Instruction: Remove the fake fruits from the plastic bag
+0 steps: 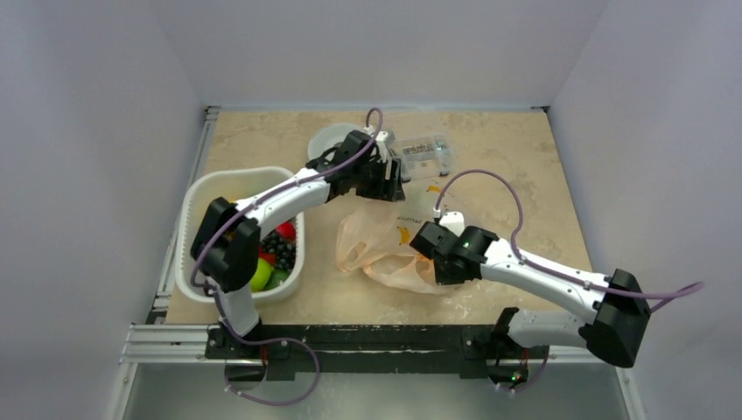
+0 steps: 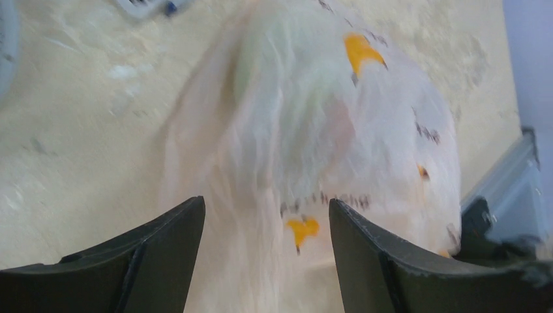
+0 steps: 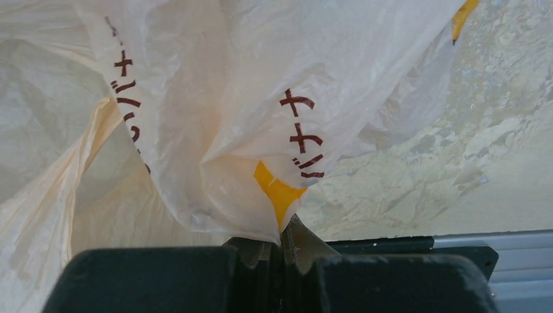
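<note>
The pale-peach plastic bag (image 1: 385,248) lies crumpled mid-table. My right gripper (image 1: 435,255) is shut on a fold of the bag at its near right edge; in the right wrist view the jaws (image 3: 280,238) pinch the film (image 3: 215,130) beside a yellow mark. My left gripper (image 1: 388,182) is open and empty, just above the bag's far end. In the left wrist view its gripper (image 2: 266,203) straddles the bag (image 2: 326,124), where a faint green tint shows through. Fake fruits lie in the white tub: a red one (image 1: 285,230), dark grapes (image 1: 279,250), a green one (image 1: 261,276).
The white tub (image 1: 199,219) stands at the left. A white bowl (image 1: 330,138) and a clear hard box of small parts (image 1: 426,154) sit at the back, close behind my left gripper. A metal rail (image 1: 350,337) runs along the near edge.
</note>
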You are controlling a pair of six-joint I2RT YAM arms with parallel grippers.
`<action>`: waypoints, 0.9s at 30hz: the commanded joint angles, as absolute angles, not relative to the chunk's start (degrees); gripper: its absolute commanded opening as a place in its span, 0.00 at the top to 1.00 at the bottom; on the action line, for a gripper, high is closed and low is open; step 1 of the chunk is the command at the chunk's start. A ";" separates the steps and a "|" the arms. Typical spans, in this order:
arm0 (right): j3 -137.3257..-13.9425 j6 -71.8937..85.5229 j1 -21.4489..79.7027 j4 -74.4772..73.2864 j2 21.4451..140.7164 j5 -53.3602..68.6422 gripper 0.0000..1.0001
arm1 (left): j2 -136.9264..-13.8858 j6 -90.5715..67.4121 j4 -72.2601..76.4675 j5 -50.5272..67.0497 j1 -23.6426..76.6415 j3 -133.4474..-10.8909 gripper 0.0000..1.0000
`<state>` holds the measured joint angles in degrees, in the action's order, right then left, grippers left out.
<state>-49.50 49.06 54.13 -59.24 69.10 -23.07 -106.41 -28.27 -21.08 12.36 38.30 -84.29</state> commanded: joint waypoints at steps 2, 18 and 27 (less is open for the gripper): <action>-51.08 48.88 54.31 -52.80 60.78 -23.87 1.00 | -87.24 -28.51 -10.47 24.52 41.52 -68.64 0.29; -49.42 42.54 54.32 -45.30 50.67 -18.99 1.00 | -63.71 -35.97 -29.17 -10.75 57.14 -51.64 0.22; -48.11 42.67 54.32 -43.31 47.61 -16.81 1.00 | -77.98 -31.65 -27.34 -16.07 57.13 -58.02 0.28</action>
